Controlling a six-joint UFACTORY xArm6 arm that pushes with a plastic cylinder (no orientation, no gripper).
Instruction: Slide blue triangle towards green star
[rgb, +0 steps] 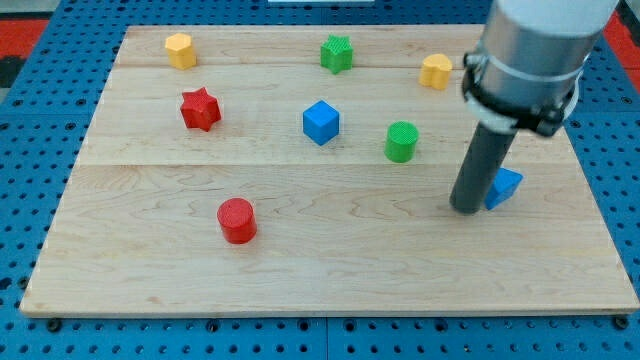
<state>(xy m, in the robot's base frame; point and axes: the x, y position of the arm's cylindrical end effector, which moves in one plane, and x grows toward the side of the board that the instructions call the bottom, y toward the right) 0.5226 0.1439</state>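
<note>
The blue triangle (505, 188) lies at the view's right, partly hidden behind my dark rod. My tip (466, 209) rests on the board just left of the triangle, touching or nearly touching its left side. The green star (337, 53) sits near the view's top, left of centre-right, far up and to the left of the triangle. The arm's grey body fills the view's top right corner.
A green cylinder (401, 141) and a blue cube (321, 122) stand between the triangle and the star. A yellow block (436, 71) is at the top right, another yellow block (180, 50) at the top left. A red star (200, 109) and a red cylinder (237, 220) are on the left. The wooden board (330, 270) rests on a blue surface.
</note>
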